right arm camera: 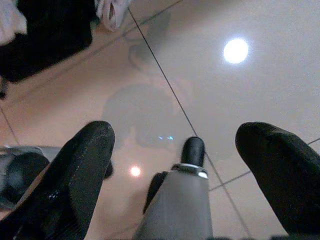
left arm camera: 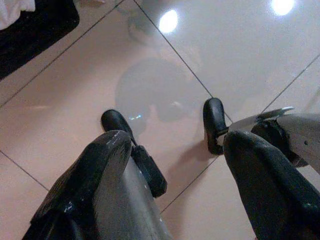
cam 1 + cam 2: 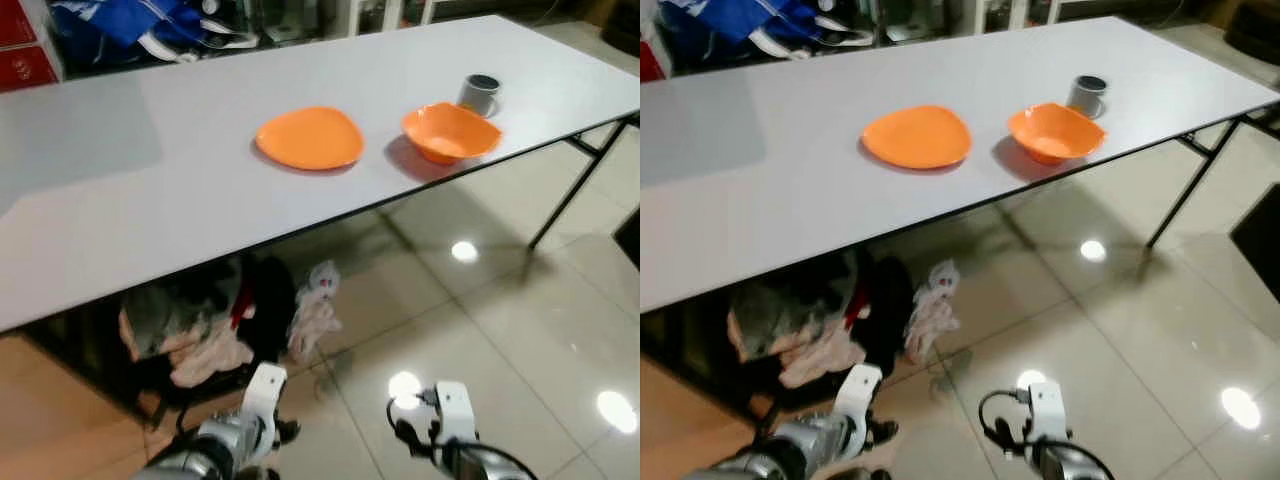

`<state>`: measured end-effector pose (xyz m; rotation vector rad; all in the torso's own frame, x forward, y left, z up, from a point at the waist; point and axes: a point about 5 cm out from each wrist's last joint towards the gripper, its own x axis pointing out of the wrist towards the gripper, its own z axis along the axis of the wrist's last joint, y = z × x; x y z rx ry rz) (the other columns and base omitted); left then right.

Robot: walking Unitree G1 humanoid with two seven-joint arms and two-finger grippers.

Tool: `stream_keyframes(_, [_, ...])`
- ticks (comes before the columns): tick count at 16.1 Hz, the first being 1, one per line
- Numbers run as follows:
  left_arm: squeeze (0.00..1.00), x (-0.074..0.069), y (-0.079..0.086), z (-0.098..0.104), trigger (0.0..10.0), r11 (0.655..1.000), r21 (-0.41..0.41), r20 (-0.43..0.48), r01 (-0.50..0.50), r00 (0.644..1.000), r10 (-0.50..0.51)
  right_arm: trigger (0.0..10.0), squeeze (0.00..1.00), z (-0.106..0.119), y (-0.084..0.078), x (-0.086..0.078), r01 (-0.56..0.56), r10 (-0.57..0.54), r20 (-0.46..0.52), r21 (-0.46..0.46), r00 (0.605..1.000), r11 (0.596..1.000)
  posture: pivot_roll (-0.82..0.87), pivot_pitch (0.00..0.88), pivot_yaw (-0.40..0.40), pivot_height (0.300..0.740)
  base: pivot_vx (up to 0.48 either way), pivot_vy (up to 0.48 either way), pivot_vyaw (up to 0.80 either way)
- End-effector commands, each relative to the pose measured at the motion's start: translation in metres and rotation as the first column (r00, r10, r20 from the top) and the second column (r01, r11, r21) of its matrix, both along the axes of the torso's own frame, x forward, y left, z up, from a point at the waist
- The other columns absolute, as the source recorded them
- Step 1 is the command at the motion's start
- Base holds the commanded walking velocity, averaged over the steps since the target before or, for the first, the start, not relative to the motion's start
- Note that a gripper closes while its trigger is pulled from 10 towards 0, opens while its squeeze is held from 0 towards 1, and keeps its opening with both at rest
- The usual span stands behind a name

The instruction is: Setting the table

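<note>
Both arms hang low over the tiled floor [image 3: 520,330], and the left gripper [image 2: 172,165] and right gripper [image 1: 175,155] each have their fingers spread wide around nothing. The plate [image 3: 309,137], the bowl [image 3: 450,132] and the cup [image 3: 480,94] sit on the white table [image 3: 120,200], well above and ahead of both grippers. The bowl lies between plate and cup, with the cup just behind it.

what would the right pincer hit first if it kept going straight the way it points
Most likely the tiled floor. The open right pincer points down at it, nothing held; the robot's own foot lies near that line, depth unclear.
</note>
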<state>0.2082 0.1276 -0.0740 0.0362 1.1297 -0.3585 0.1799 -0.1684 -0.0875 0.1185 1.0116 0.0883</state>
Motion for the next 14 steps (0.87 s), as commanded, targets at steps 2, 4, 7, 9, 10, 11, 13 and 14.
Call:
stream_keyframes(2, [0.00, -0.007, 0.001, -0.004, 10.0, 1.000, 0.021, -0.009, 0.004, 1.000, -0.004, 10.0, 0.00, 0.000, 0.000, 0.000, -0.008, 0.008, 0.013, -0.007, 1.000, 1.000, -0.10, 0.000, -0.002, 0.740, 0.000, 0.000, 0.76])
stream_keyframes(4, [0.00, -0.011, 0.002, -0.006, 10.0, 1.000, 0.021, -0.014, 0.000, 1.000, 0.000, 10.0, 0.00, 0.000, 0.000, 0.000, -0.011, 0.011, 0.014, -0.006, 1.000, 1.000, -0.10, 0.000, -0.001, 0.740, 0.000, 0.000, 0.71])
stream_keyframes(7, [0.00, -0.014, 0.007, -0.008, 10.0, 0.998, 0.065, -0.010, 0.017, 1.000, -0.016, 10.0, 0.00, 0.000, 0.000, -0.001, -0.016, 0.017, 0.013, -0.006, 1.000, 1.000, -0.10, 0.000, -0.001, 0.740, 0.000, 0.000, 0.69])
stream_keyframes(9, [0.00, -0.015, 0.008, -0.009, 10.0, 0.998, 0.063, -0.010, 0.013, 1.000, -0.012, 10.0, 0.00, 0.000, 0.000, -0.002, -0.018, 0.018, 0.012, -0.005, 1.000, 1.000, -0.10, 0.000, 0.000, 0.740, 0.000, 0.000, 0.68])
stream_keyframes(10, [0.00, -0.016, 0.008, -0.009, 10.0, 0.999, 0.054, -0.012, 0.003, 1.000, -0.002, 10.0, 0.00, 0.000, 0.000, -0.002, -0.018, 0.018, 0.012, -0.004, 1.000, 1.000, -0.10, 0.000, 0.000, 0.740, 0.000, 0.000, 0.67])
stream_keyframes(11, [0.00, -0.017, 0.007, -0.010, 10.0, 0.998, 0.055, -0.013, 0.005, 1.000, -0.004, 10.0, 0.00, -0.001, 0.000, -0.002, -0.019, 0.019, 0.013, -0.003, 1.000, 1.000, -0.10, 0.000, 0.000, 0.740, 0.000, 0.000, 0.66])
stream_keyframes(13, [0.00, -0.017, 0.007, -0.010, 10.0, 0.998, 0.057, -0.008, 0.000, 1.000, 0.000, 10.0, 0.00, -0.001, 0.000, -0.002, -0.024, 0.024, 0.013, -0.004, 1.000, 1.000, -0.09, 0.000, -0.001, 0.740, 0.000, 0.000, 0.66])
stream_keyframes(14, [0.00, -0.018, 0.007, -0.010, 10.0, 0.998, 0.058, -0.008, 0.001, 1.000, 0.000, 10.0, 0.00, -0.001, 0.000, -0.003, -0.025, 0.025, 0.013, -0.006, 1.000, 1.000, -0.09, 0.000, -0.001, 0.740, 0.000, 0.000, 0.66])
